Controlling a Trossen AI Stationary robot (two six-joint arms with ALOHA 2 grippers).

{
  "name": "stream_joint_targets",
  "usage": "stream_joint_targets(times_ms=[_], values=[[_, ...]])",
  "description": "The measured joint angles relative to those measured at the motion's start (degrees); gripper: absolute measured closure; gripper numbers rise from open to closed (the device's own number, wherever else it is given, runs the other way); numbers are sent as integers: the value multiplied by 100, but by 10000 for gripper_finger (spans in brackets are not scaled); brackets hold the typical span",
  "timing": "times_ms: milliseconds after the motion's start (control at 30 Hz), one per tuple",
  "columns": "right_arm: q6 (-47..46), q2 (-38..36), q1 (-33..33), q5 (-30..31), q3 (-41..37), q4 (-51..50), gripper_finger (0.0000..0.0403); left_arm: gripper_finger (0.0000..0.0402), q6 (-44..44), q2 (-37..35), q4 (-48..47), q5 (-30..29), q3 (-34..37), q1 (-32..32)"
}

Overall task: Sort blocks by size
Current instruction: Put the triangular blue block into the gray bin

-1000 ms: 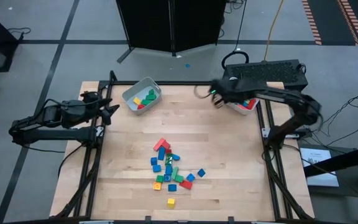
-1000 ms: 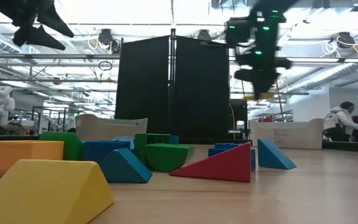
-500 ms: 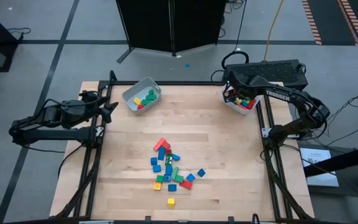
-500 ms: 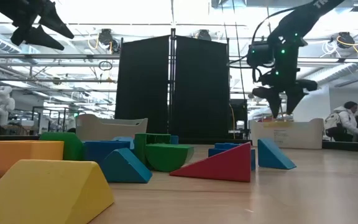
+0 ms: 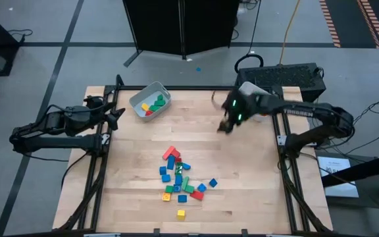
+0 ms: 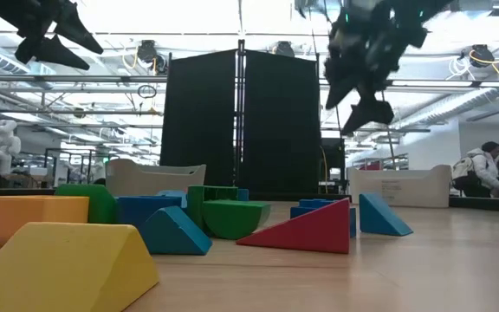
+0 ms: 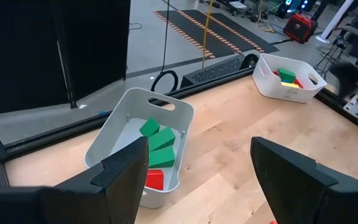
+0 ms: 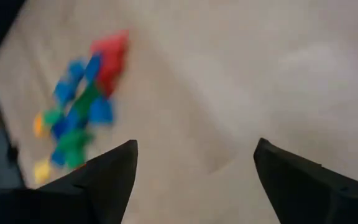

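Observation:
The loose blocks [image 5: 179, 178] lie in a heap on the wooden table, toward its near middle; they also show close up in the low view [image 6: 206, 221] and blurred in the right wrist view [image 8: 79, 106]. My right gripper [image 5: 227, 122] hangs open and empty above the table, between the right white bin [image 7: 277, 93] and the heap. My left gripper [image 5: 118, 117] waits open at the table's left edge, above the table beside the left white bin [image 5: 137, 100]. Both bins hold some blocks.
The left bin [image 7: 114, 134] stands at the far left of the table, the right bin [image 6: 401, 186] at the far right. Bare wood lies between bins and heap. Dark screens stand behind the table; a person [image 6: 483, 169] sits in the room beyond.
My right gripper has gone to the right bin, stood above it with its fingers only a little apart, then swung back toward the table's middle and the heap, rising somewhat. The left arm has kept still.

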State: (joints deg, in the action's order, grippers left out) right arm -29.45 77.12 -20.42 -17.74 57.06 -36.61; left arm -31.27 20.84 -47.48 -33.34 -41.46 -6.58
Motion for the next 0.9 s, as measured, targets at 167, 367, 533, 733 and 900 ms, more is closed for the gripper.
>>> stream_joint_targets(times_ms=[167,367,533,733,900], values=[[-699,72,1995,806,-229,564,96,120,-8,0,0,2,0,0],[-763,146,3680,2358,-524,1309,96,120,-11,-2,0,7,-1,1],[-348,654,4126,2621,-527,1868,96,120,-11,5,2,9,-2,-1],[-108,1527,4317,2369,-447,2409,96,120,-7,13,2,22,-2,1],[-260,2072,4354,2372,-429,2510,96,120,-7,13,-6,20,-2,1]])
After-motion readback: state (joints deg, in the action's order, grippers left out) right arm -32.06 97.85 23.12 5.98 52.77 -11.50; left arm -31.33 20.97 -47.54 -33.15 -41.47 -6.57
